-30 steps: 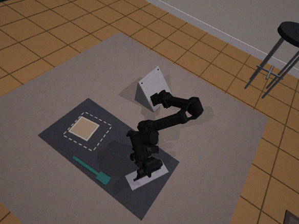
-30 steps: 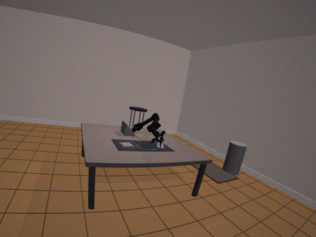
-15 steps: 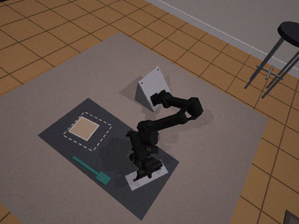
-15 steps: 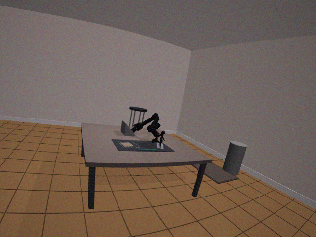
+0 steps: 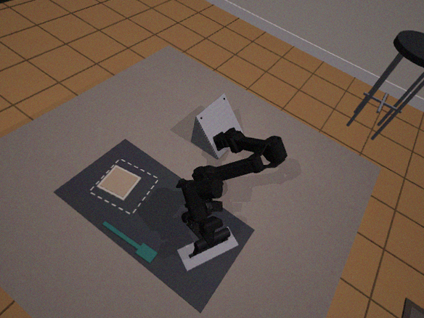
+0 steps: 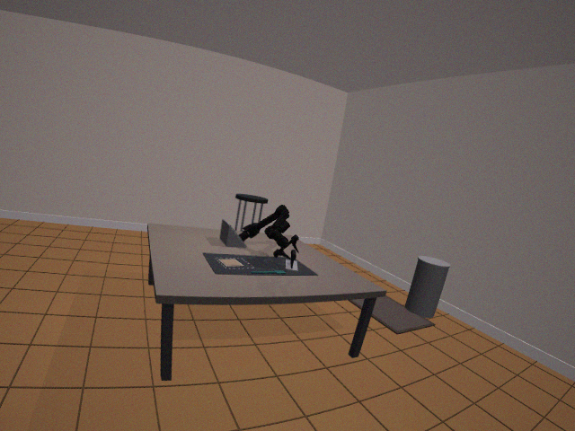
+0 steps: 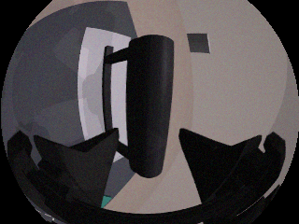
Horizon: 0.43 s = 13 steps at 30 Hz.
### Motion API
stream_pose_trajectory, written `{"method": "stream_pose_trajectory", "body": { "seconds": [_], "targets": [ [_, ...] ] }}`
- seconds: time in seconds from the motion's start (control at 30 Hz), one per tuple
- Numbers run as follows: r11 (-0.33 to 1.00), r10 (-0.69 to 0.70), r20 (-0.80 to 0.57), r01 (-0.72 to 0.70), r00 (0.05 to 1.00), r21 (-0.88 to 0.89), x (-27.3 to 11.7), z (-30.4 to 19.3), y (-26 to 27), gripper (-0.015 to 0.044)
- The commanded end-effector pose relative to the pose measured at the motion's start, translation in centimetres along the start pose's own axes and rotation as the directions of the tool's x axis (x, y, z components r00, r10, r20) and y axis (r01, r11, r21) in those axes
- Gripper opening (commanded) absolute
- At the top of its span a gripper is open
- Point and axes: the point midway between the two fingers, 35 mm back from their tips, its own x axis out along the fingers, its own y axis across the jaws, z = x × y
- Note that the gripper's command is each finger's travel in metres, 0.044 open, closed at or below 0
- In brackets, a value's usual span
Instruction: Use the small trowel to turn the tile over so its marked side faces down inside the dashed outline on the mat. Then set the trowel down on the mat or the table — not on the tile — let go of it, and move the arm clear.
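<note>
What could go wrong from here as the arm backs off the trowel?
Possibly:
1. The gripper is open, but its fingers straddle the black handle; a sideways exit could catch it and drag the trowel.
2. The teal scraper lies nearby and could get knocked.
3. The tile sits off-centre in the dashed outline; a bump could push it across.
</note>
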Motion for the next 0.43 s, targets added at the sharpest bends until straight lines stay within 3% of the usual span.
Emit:
{"method": "stream_pose_trajectory", "body": {
  "seconds": [0.0, 0.23, 0.4],
  "targets": [
    [1.000, 0.005, -0.003, -0.005, 1.000, 0.009, -2.8, 0.0, 0.2, 0.0300],
    [1.000, 0.006, -0.010, -0.006, 1.000, 0.010, -4.3, 0.2, -0.1, 0.0300],
    [1.000, -0.014, -0.076, 0.015, 0.997, 0.016, -8.4, 1.4, -3.4, 0.0300]
  ]
}}
